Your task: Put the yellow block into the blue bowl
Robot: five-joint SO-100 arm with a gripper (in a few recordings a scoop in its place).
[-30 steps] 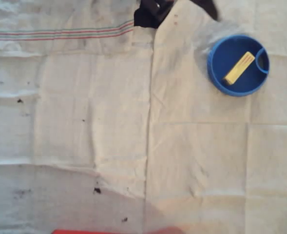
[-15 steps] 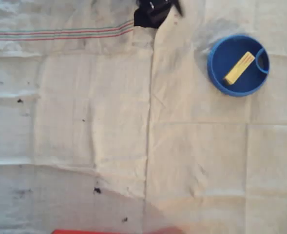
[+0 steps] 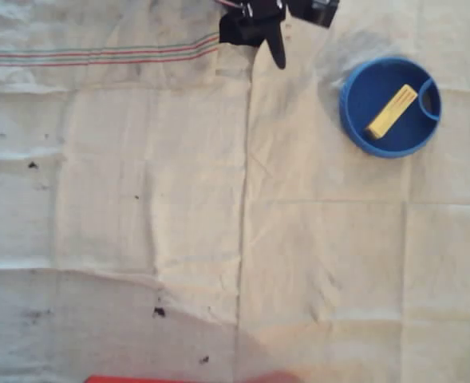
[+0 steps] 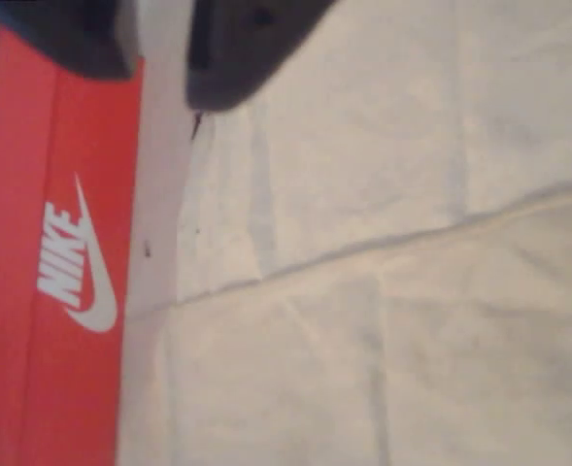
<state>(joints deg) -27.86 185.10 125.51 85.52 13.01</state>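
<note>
Lying in blue bowl (image 3: 354, 120): yellow block (image 3: 392, 110); red box (image 4: 57, 291) nearby.

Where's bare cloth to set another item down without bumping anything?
Nearly all the white cloth is free: everything left of and below the blue bowl, down to the red box. Crowded only along the top, by the gripper and bowl holding the yellow block.

Item count, overhead view: one yellow block (image 3: 392, 110); one blue bowl (image 3: 390, 106), with the block lying inside it; one pale creased cloth (image 3: 179, 223) covering the worktop; one black arm (image 3: 254, 20) at the top edge. Wrist view: one red box (image 4: 57, 282) bearing a white logo
</note>
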